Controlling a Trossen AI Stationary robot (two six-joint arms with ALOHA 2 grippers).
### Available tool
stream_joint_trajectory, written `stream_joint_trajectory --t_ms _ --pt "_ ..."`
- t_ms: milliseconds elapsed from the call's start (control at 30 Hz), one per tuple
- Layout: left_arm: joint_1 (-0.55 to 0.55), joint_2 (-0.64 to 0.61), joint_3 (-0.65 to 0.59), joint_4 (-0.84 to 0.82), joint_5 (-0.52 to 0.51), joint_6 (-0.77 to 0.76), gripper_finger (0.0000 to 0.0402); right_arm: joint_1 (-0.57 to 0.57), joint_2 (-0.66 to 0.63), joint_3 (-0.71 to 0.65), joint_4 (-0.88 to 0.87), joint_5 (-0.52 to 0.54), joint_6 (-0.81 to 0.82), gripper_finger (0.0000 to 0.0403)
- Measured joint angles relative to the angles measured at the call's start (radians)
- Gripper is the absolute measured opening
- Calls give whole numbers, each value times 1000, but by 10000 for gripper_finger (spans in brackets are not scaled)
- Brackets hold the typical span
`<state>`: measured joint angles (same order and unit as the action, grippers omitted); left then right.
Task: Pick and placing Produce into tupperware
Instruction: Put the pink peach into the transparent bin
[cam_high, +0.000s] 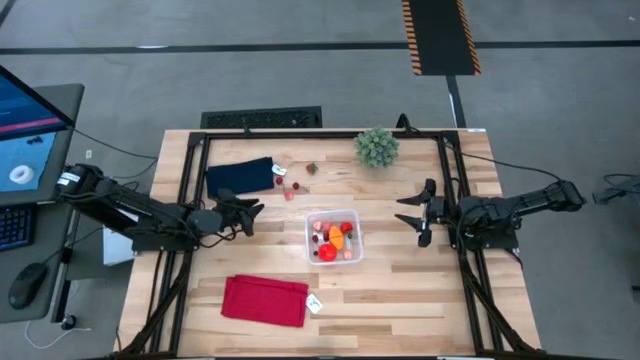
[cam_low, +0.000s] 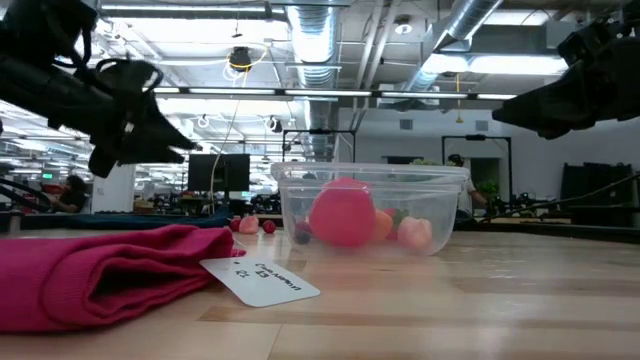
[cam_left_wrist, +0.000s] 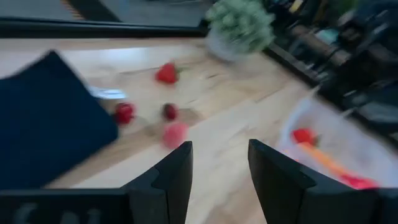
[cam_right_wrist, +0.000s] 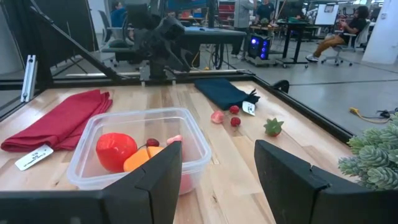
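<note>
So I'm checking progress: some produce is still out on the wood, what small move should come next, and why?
Probably the left gripper, open and empty, should ease toward the pink piece, nearest of four loose pieces beside the navy cloth. The tupperware holds the rest; the right gripper waits farther off.

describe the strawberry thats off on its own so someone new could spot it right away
Start at the green spiky plant ball at the table's far edge, then look toward the navy cloth. Between them lies the strawberry, the only loose piece with a green leafy cap, set apart from the three small fruits by the cloth.
</note>
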<state>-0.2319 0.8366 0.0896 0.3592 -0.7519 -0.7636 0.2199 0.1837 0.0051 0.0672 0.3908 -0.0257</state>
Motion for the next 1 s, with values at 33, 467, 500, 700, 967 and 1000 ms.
stream_joint_trajectory --t_ms 33,467,500,700,967,1000 --pt "-3 8 6 -29 -20 0 145 0 0 0 0 0 0 224" --pt "-7 215 15 15 117 -91 145 0 0 0 0 0 0 224" --pt "-7 233 14 18 115 -101 145 0 0 0 0 0 0 224" --pt "-7 362 24 205 112 25 145 0 0 0 0 0 0 224" --pt "4 569 185 107 11 65 153 0 0 0 0 0 0 224" --pt "10 599 202 106 7 67 157 0 0 0 0 0 0 224"
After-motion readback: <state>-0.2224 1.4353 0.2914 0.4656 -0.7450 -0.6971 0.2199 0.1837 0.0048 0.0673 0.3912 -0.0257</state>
